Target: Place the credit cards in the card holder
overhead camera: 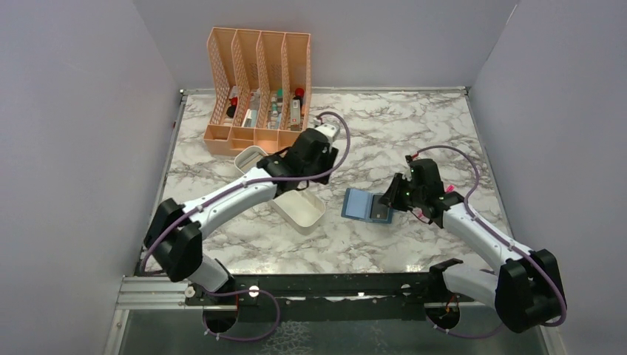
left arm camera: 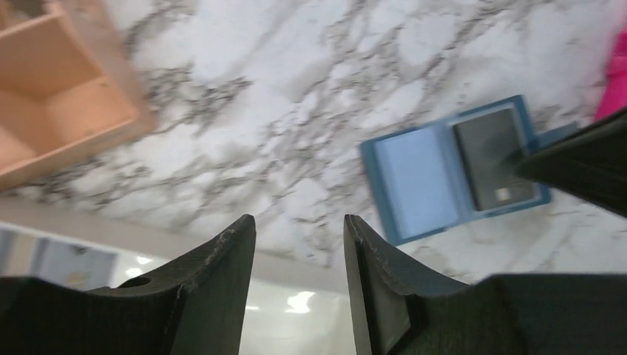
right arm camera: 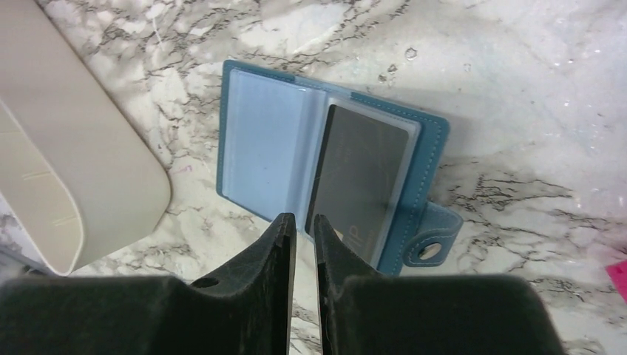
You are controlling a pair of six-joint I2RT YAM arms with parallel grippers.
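Apparently seating dark plastic card (right arm camera: 358, 170) in teal fold-over wallet (right arm camera: 262, 148) with near-closed right tool (right arm camera: 299, 218), grip unclear; next, likely pushing it home

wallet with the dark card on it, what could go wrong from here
1. Nothing holds the wallet. The left gripper hangs open away from it, so a push from the nearly closed right gripper on the dark card may slide the wallet across the table.
2. The snap tab lies close beside that gripper and could snag on it.
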